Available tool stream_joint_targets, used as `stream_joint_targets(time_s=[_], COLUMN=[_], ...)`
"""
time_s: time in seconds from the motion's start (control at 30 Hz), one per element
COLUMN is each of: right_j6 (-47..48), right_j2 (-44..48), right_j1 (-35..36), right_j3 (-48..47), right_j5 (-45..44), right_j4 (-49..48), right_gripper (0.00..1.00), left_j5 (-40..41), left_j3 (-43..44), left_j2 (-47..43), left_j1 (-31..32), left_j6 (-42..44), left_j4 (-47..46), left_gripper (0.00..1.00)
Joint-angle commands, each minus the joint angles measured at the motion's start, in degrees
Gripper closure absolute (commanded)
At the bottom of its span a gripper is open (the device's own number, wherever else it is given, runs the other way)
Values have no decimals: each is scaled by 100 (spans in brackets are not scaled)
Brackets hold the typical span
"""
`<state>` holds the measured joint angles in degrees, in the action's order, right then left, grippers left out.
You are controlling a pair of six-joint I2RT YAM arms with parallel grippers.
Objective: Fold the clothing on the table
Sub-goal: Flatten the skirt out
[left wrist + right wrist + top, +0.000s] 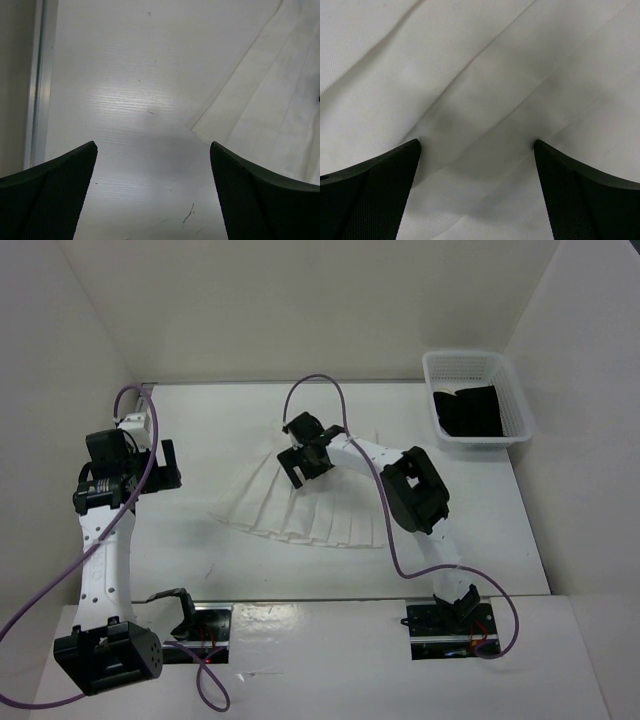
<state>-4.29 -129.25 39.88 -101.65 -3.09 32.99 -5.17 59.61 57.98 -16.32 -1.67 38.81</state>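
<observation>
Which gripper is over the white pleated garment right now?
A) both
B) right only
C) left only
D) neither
B: the right gripper is open, down on the clothing, and fabric fills its wrist view. The left gripper is open over bare table, off the clothing's left edge.

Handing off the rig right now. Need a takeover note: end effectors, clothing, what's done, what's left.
Left end effector: open, empty, over bare table just off the left edge of the clothing.
Right end effector: open, low over the clothing's narrow far end, tips at the fabric, nothing pinched yet.
Clothing: spread flat in a fan shape, mid-table.
Done: no fold visible.
Left: grasp the fabric and make every fold.
</observation>
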Motion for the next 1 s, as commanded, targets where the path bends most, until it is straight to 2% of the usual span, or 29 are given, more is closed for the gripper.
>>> stream_joint_targets(time_s=[0.0,0.3,0.43,0.63,0.73,0.83,0.97], right_j6=[323,1237,1589,1932,1932,1792,1730], right_j2=[286,1024,1174,1332,1332,1463,1990], right_j1=[-68,-68,-68,142,213,213,213], right_j3=[513,1726,1929,2201,2202,1808,747], right_j5=[362,669,871,715,643,870,1222], right_j4=[181,-126,-126,-126,-126,128,541], right_gripper=[2,2,2,2,2,2,2], left_j5=[-142,-142,-195,-248,-248,-317,-563], left_j3=[-11,-11,-11,-11,-11,-11,252], left_j2=[-111,-164,-164,-164,-216,-216,-16], left_j1=[-30,-30,-30,-30,-30,-30,-30], left_j6=[53,53,106,106,106,106,307], left_j4=[-66,-66,-66,-66,-66,-66,-14], left_gripper=[1,1,1,1,1,1,1])
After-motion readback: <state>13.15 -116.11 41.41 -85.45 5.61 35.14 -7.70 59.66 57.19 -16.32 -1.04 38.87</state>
